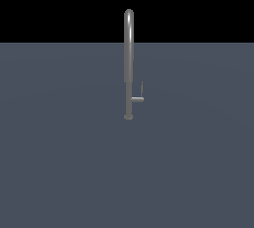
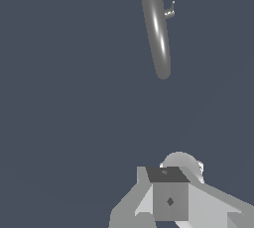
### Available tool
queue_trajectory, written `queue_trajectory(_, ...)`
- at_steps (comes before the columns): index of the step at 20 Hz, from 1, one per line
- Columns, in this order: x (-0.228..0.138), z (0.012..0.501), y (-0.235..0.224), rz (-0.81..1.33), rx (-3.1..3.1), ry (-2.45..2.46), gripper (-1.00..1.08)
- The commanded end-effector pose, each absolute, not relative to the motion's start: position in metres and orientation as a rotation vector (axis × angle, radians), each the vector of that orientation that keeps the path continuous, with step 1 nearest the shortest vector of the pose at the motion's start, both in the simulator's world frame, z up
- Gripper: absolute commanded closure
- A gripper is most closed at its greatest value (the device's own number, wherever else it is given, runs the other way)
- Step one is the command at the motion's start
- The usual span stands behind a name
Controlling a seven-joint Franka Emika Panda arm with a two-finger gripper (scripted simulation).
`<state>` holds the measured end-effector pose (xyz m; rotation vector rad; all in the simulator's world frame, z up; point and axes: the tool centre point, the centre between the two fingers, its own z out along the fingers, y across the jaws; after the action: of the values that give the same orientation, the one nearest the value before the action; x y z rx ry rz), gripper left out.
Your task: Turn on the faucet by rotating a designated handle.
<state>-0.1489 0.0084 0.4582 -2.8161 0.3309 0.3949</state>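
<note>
The faucet (image 1: 128,63) is a tall slim grey pipe with an arched top, standing upright on a small round base in the middle of the exterior view. The handle (image 1: 138,99) is a short stub on the pipe's side toward the exterior view's right, low down, with a thin lever rising from its end. In the wrist view the faucet (image 2: 156,28) is seen from above, the handle (image 2: 169,11) poking out beside it. My gripper (image 2: 168,197) shows only as grey blocks at the picture's edge, well apart from the faucet. No arm appears in the exterior view.
A flat blue-grey floor (image 1: 59,162) stretches all around the faucet, with black background behind it. A rounded pale grey part of the arm (image 2: 181,164) sits just behind the gripper blocks.
</note>
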Motion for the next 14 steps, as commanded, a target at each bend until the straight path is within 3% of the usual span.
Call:
queue_trajectory(1,-0.134,0.452,0.006,0.440,-2.767,0.381,1.08)
queue_trajectory(14,-0.062,0.411,-0.010,0.661,-2.480,0.624,1.08)
